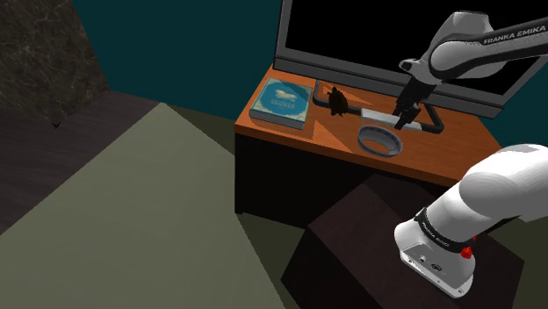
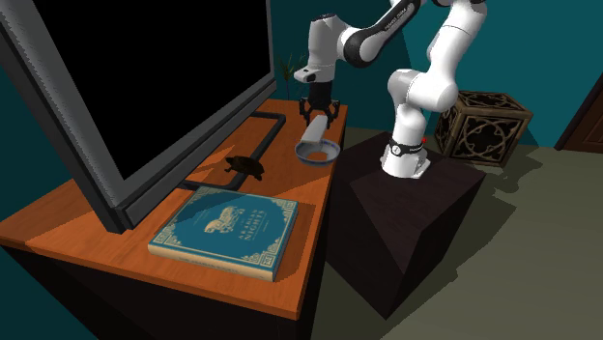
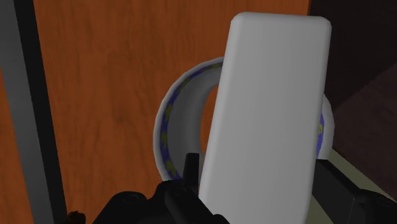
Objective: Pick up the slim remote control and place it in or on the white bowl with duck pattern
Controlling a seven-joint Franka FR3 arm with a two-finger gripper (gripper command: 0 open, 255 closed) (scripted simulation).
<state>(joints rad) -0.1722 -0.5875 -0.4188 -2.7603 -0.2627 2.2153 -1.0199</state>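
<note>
The remote (image 3: pixel 267 114), a plain pale grey slab, was gripped at one end by the black gripper (image 2: pixel 320 114), whose fingers were clenched on its sides. It hung in the air straight above the bowl (image 3: pixel 167 130), slanting down toward it without touching it. From the wrist, the remote covered the bowl's middle, and the rim curved out from behind it on both sides, white with a blue band and yellow marks inside.

The bowl itself stood on an orange wooden table (image 2: pixel 58 227), close to the table edge that faced the dark stand (image 2: pixel 406 222). The black foot frame (image 1: pixel 430 123) of a large dark screen (image 2: pixel 126 87) lay just beside the bowl, with the screen rising behind it. A small dark figure (image 2: pixel 244 166) sat on the table some way from the bowl. Beyond it, well apart from the bowl, a teal book (image 2: pixel 230 229) lay flat.
</note>
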